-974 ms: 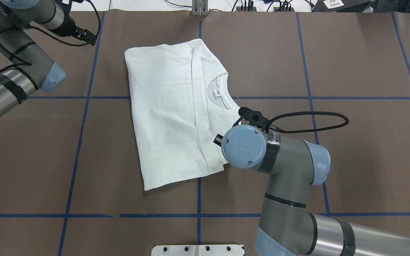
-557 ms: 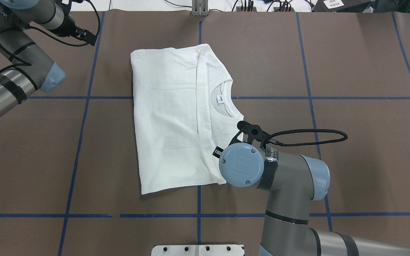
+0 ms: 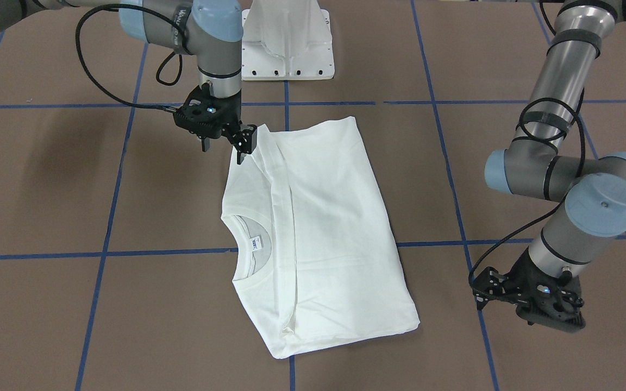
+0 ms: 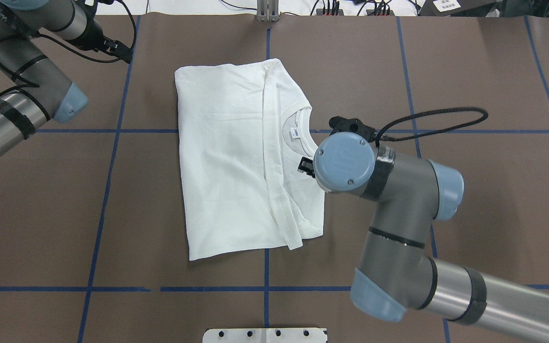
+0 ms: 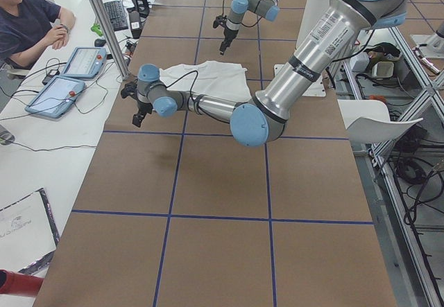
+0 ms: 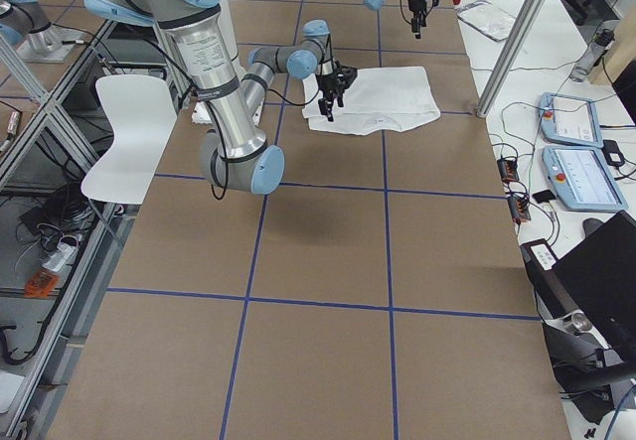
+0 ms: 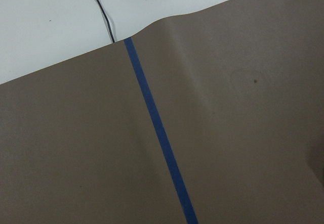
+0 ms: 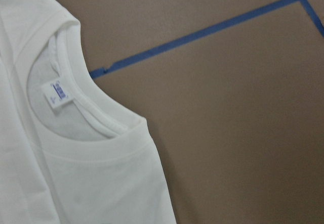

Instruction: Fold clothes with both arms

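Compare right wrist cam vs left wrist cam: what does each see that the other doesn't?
Right wrist only: the white T-shirt, with its ribbed collar and neck label.
Left wrist only: the edge of the brown table cover, a white surface beyond it and a thin black cable.
Both: brown table cover crossed by blue tape. Neither shows gripper fingers.

The T-shirt (image 4: 227,157) was plain white; its neck label (image 8: 59,93) was white with blue print; the table cover (image 4: 484,214) was brown, gridded with blue tape (image 4: 65,288); the left arm (image 4: 26,81) and right arm (image 4: 398,190) were grey and silver with light-blue caps.
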### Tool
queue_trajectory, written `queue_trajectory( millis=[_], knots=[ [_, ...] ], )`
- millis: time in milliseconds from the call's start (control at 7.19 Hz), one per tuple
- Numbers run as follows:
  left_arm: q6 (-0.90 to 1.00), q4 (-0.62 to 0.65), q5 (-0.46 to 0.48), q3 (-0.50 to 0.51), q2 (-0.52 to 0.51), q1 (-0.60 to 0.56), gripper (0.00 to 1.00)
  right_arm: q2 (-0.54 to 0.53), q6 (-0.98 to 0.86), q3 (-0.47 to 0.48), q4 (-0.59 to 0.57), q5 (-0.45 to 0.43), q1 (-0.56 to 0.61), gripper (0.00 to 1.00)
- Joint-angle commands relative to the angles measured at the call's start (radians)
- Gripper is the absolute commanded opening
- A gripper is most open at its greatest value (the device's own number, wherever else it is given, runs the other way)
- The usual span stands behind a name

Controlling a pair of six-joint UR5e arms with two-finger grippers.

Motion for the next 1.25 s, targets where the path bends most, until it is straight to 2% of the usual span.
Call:
queue_trajectory(
  millis=[0,139,278,417,557,696,1113],
  knots=[
    [-0.001,0.000,-0.035,-0.027,0.020,0.000,1.00,0.150,-0.128,-0.213,0.012,0.048,0.132,1.00],
    [0.002,-0.002,-0.047,-0.032,0.021,0.000,1.00,0.227,-0.174,-0.334,0.016,0.048,0.161,1.00],
    [0.002,-0.002,-0.049,-0.041,0.023,0.000,1.00,0.266,-0.228,-0.411,0.050,0.049,0.181,1.00],
    [0.004,0.000,-0.051,-0.046,0.024,-0.002,1.00,0.296,-0.233,-0.524,0.143,0.048,0.192,1.00],
    [0.005,0.000,-0.066,-0.049,0.026,-0.003,1.00,0.306,-0.228,-0.636,0.306,0.045,0.199,1.00],
    [0.008,-0.002,-0.084,-0.050,0.030,-0.003,1.00,0.341,-0.231,-0.723,0.366,0.045,0.204,1.00],
    [0.008,0.000,-0.094,-0.060,0.038,-0.011,1.00,0.474,-0.230,-0.902,0.490,0.034,0.204,1.00]
  ],
)
